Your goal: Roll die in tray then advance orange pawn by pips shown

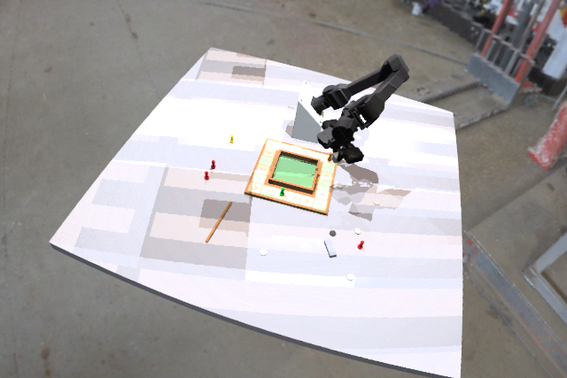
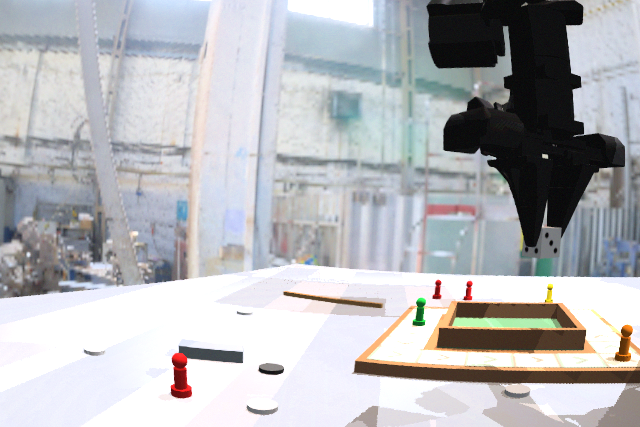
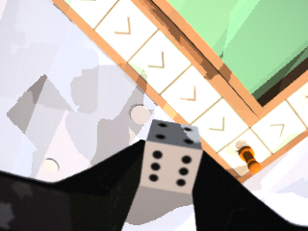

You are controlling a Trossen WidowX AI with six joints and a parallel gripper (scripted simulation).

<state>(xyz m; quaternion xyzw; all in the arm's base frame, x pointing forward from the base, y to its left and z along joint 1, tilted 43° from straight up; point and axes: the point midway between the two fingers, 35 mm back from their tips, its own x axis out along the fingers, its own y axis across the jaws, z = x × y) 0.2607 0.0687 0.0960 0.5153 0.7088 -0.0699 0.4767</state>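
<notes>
My gripper (image 2: 542, 242) (image 3: 170, 152) is shut on the white die (image 2: 551, 244) (image 3: 171, 166), held in the air high above the table. The wrist view shows a six-pip face and a dark four-pip face. The orange pawn (image 1: 330, 157) (image 2: 625, 344) (image 3: 248, 157) stands upright on a corner square of the board (image 1: 286, 204) (image 2: 465, 373) (image 3: 108, 49). The tray (image 1: 292, 187) (image 2: 511, 338) with its green floor is in the board's middle. The green pawn (image 1: 282, 191) (image 2: 420, 312) stands on another side of the board. The tray's visible floor holds no die.
Two red pawns (image 1: 213, 164) (image 1: 206, 175) and a yellow pawn (image 1: 231, 139) (image 2: 549, 293) stand beyond the board. Another red pawn (image 1: 361, 244) (image 2: 180, 376) stands near a grey block (image 1: 330, 248) and several discs. A brown stick (image 1: 219, 221) and an upright pale panel (image 1: 306, 122) are off the board.
</notes>
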